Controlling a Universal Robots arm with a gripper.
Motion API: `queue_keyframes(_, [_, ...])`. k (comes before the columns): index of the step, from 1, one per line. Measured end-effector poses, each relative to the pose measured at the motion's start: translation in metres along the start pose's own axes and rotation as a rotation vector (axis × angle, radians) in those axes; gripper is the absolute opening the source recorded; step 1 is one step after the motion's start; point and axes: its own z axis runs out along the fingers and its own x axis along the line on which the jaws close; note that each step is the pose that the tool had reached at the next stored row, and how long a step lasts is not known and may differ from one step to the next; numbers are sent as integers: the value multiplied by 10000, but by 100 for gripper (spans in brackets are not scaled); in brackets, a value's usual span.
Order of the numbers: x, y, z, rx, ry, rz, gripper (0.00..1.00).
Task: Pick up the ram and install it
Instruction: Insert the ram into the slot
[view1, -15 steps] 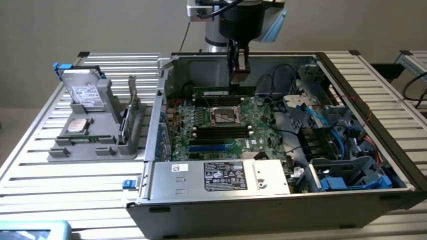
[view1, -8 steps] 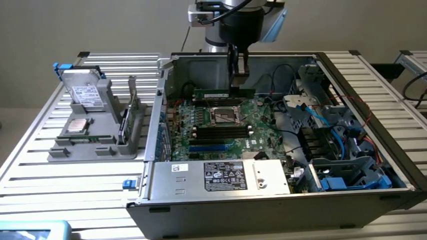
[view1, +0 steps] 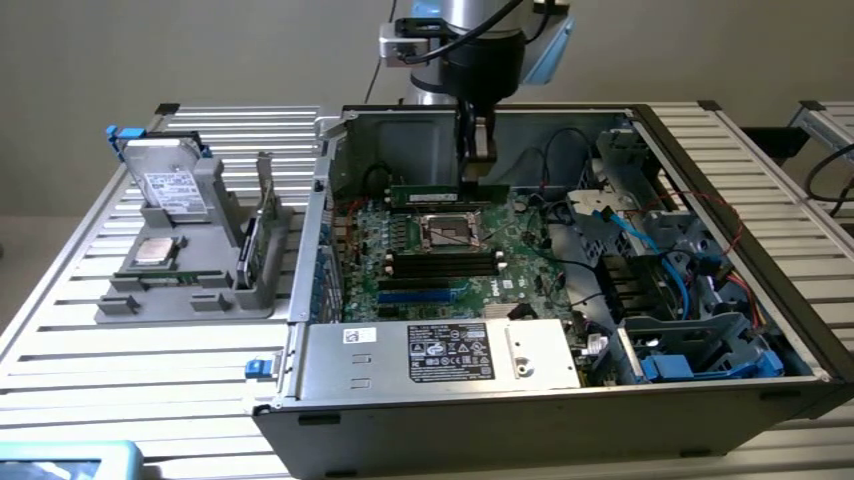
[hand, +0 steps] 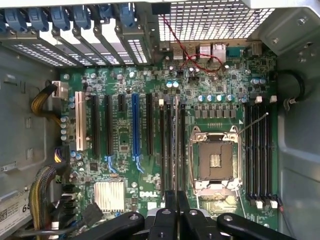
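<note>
We see the gripper (view1: 475, 175) closed on the ram (view1: 427, 190), a thin green stick held on edge at the black slots (hand: 170, 145) beside the socket (hand: 215, 160), inside the open case (view1: 534, 425) on a slatted metal table (view1: 174, 380), with a beige wall behind.

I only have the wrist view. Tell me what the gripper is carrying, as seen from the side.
Observer: The gripper is shut on the ram, by its top edge; the stick hangs level.
Operator: Give its height over the board.
Observer: Low over the motherboard, beside the processor socket; I cannot tell if it touches.
Operator: Report what's outside the case.
Observer: A grey holder on the exterior view's left, carrying a hard drive and a processor chip.
</note>
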Motion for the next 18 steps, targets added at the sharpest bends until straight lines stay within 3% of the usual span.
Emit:
queue_keyframes(6, [-20, -10, 75, 4, 113, 7, 13])
queue_keyframes(18, [-66, -7, 289, 2, 124, 56, 13])
